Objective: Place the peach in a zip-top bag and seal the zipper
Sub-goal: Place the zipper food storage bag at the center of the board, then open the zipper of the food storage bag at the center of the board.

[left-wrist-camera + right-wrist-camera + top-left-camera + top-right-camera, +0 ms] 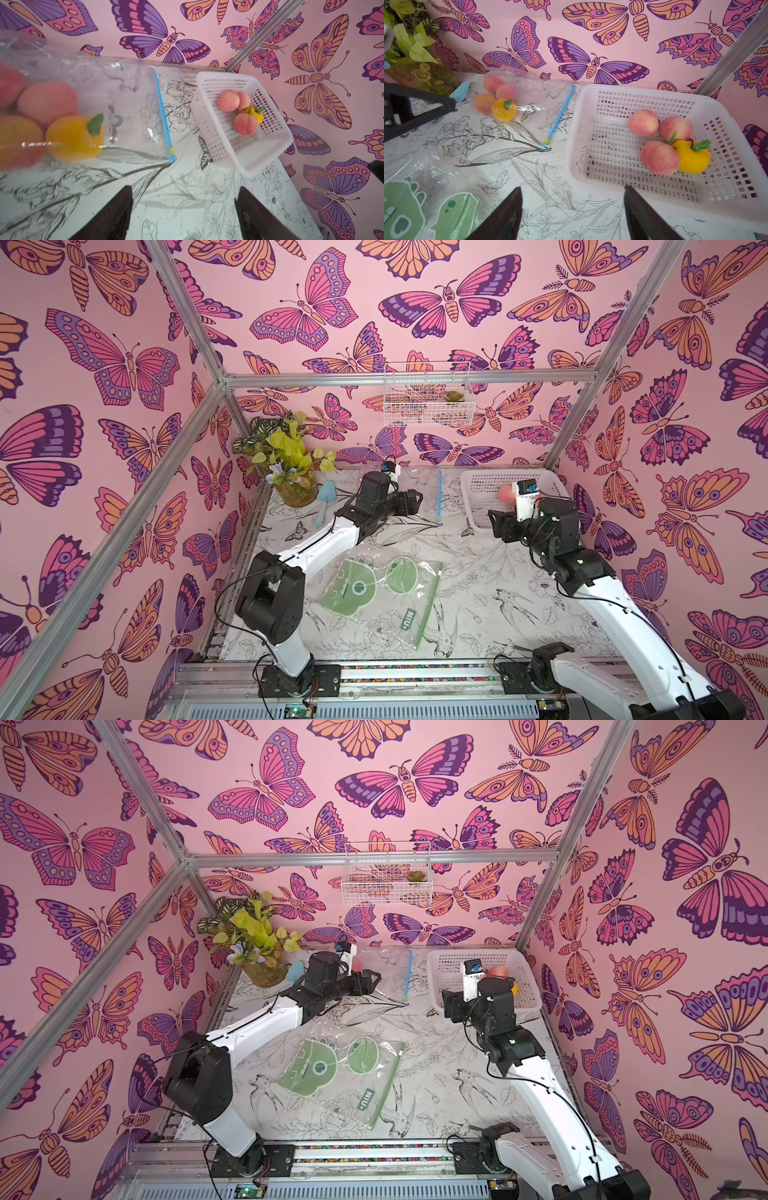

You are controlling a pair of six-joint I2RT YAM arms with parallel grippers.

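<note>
Nearest the arm bases, a green-printed zip bag (382,597) is seen lying flat on the tabletop (478,572). Beyond it, the left end effector (185,189) and right end effector (572,188) are both held spread, with nothing gripped. Farther back, the bagged peaches (506,92) are enclosed in a clear blue-zippered bag (533,91) beside the white basket (591,91), where three loose peaches (642,122) are kept.

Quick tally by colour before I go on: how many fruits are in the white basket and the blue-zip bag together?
Pink peaches: 6 (3 in the white basket, 3 in the blue-zip bag)
Yellow fruits: 2 (1 in the basket, 1 in the bag)
Total: 8
</note>
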